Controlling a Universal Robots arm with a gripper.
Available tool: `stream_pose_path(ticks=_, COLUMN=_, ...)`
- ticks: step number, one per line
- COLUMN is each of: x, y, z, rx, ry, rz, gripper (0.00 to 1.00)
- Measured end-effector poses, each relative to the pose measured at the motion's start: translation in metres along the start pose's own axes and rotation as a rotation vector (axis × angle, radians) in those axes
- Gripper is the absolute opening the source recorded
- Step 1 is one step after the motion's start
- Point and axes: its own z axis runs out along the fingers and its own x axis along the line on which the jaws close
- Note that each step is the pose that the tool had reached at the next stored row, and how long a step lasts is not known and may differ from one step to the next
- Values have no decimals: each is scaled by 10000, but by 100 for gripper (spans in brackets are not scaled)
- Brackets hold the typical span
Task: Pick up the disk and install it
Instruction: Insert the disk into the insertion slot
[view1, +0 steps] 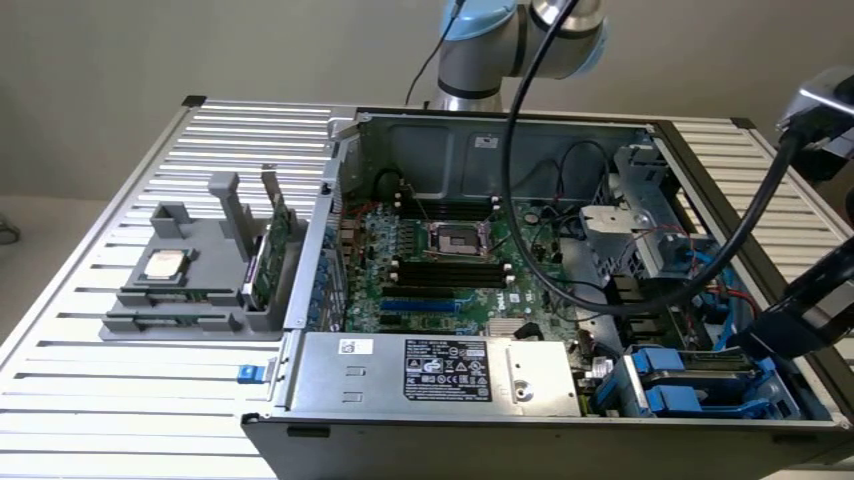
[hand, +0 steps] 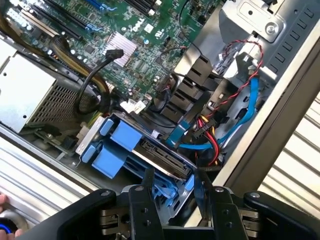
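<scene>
- Closest to us in the wrist view, the pincer (hand: 174, 176) has its two dark fingers (hand: 148, 182) half spread and straddling the near end of the disk (hand: 162, 157).
- We see the disk lying in the blue-framed drive bay (hand: 115, 150), in a corner of the open computer case (view1: 534, 440) on the exterior view's right.
- Red and blue cables (hand: 210, 137) run just beside the bay.
- We find the motherboard (view1: 441, 250) deeper in the case, and the power supply (view1: 427, 365) next to the bay.
- On the exterior view's left, a grey tray (view1: 174, 320) on the slatted desk (view1: 120, 420) carries a small silver chip (view1: 166, 264) and an upright green card (view1: 274, 262).
</scene>
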Motion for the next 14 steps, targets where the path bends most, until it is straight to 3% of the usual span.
stream_pose_path(ticks=14, x=2, y=-1, z=16, rx=157, ry=-151, rz=2104, gripper=45)
